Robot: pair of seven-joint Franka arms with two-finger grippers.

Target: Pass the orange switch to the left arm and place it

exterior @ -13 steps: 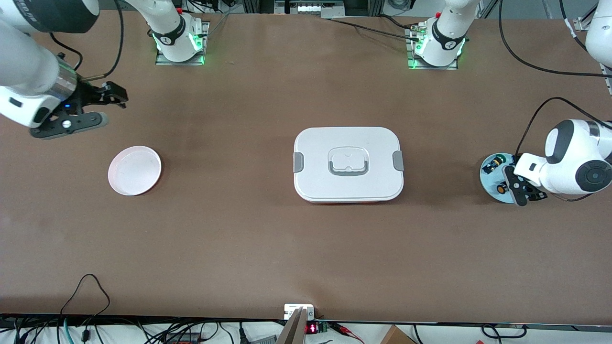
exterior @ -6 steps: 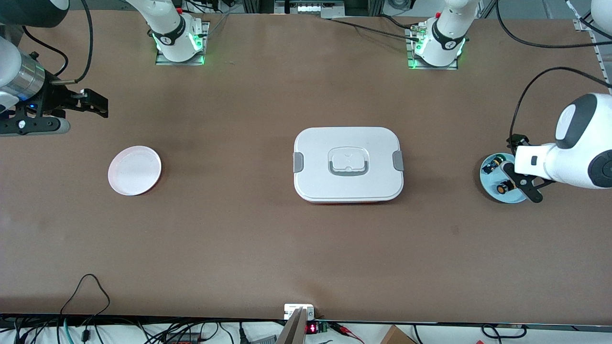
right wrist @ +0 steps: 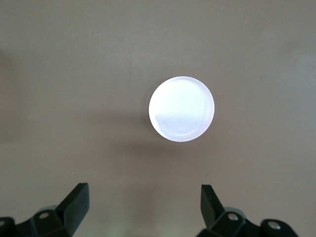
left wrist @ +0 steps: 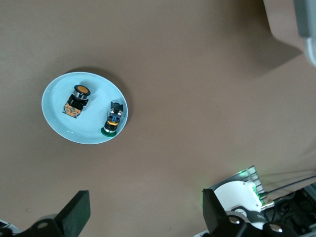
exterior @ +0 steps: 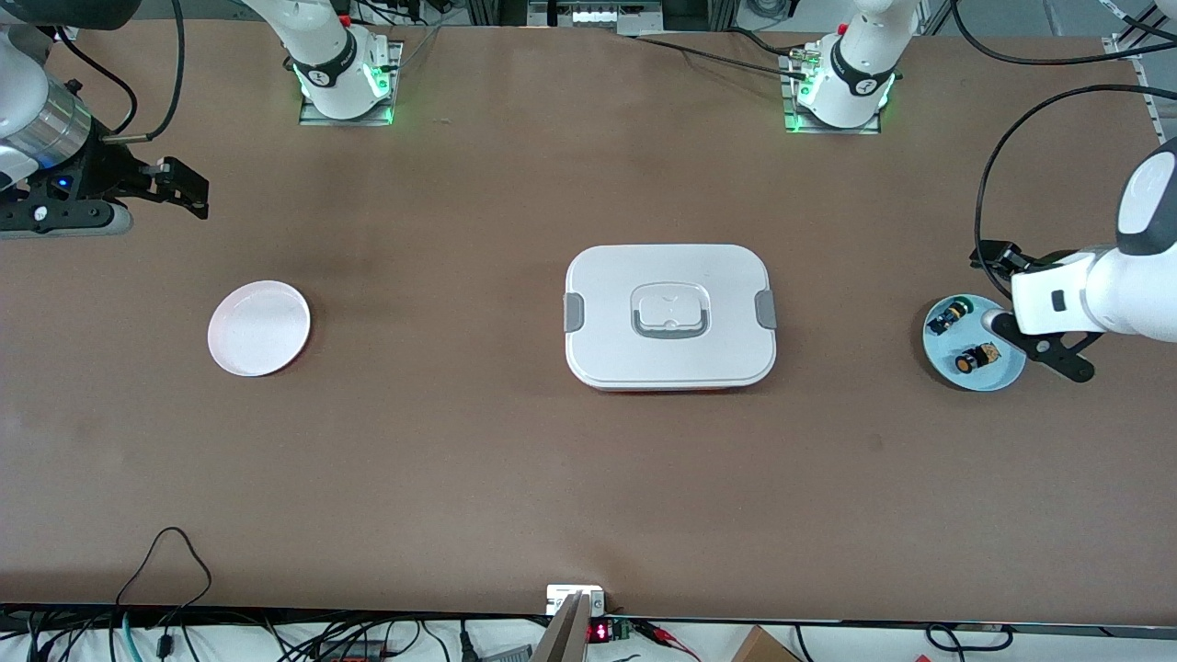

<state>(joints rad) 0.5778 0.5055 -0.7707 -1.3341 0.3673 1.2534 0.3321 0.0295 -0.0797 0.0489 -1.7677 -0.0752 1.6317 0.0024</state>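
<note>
Front view: the orange switch lies on a pale blue plate at the left arm's end of the brown surface, beside a second small switch with blue, green and yellow parts that sits farther from the front camera on the same plate. The left tool hangs over the plate's edge, empty, its fingers spread wide in the left wrist view, with the orange switch in sight on the plate. The white box with grey clips sits closed mid-surface, between the blue plate and a white plate toward the right arm's end. The right tool is up near that end, also spread apart and empty; its wrist view shows the white plate bare, between its fingers.
</note>
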